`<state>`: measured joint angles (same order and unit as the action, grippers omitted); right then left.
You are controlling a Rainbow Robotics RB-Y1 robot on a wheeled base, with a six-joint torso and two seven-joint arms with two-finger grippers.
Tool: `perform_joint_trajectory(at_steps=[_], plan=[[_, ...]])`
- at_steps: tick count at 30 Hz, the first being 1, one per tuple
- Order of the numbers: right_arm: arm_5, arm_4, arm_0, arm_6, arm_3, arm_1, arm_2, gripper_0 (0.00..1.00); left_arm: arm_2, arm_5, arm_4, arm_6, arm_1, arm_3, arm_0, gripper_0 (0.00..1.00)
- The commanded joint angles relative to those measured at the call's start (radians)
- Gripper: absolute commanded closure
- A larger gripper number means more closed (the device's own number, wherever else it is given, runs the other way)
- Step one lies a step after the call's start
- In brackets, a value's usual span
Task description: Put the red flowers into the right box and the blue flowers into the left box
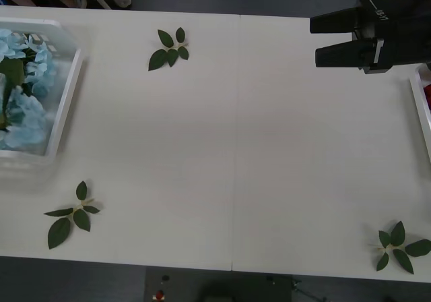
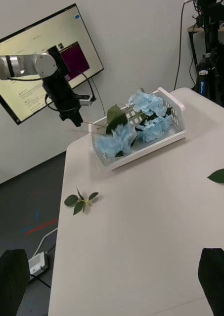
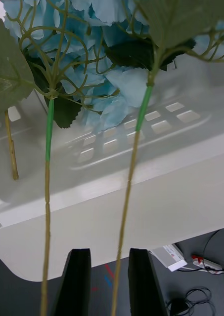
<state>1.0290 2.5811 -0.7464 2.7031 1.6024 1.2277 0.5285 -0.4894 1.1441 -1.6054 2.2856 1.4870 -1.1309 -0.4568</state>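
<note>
Left tool [image 3: 109,281] narrowly parted beside thin stems; fluffy blue flowers [image 3: 107,94] in gridded left box [image 3: 141,163].

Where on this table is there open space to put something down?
The wide middle of the table is bare, bordered by three leaf sprigs. The left box is crowded with blue flowers; the right gripper hovers over the far right.
</note>
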Motion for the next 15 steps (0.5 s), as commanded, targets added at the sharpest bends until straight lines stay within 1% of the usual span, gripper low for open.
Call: perform_joint_trajectory(at_steps=[1,4,8,12,15], plan=[[0.014,0.025,-0.008,0.002,0.013,0.023,-0.027,0.00,-0.001,-0.017,0.013,0.021,0.022,-0.006,-0.022,0.69],[0.019,0.036,-0.008,0.002,0.014,0.033,-0.027,0.00,0.000,-0.020,0.002,0.031,0.022,-0.006,-0.020,0.60],[0.031,0.037,-0.005,0.002,0.013,0.033,-0.025,0.00,0.002,-0.020,-0.018,0.044,0.024,-0.006,-0.026,0.52],[0.029,0.037,0.010,0.002,0.013,0.019,-0.027,0.00,0.012,-0.020,-0.117,0.115,0.044,-0.006,-0.045,0.49],[0.029,0.039,0.012,0.002,0.011,0.018,-0.027,0.00,0.074,0.019,-0.242,0.179,0.075,-0.004,-0.052,0.49]])
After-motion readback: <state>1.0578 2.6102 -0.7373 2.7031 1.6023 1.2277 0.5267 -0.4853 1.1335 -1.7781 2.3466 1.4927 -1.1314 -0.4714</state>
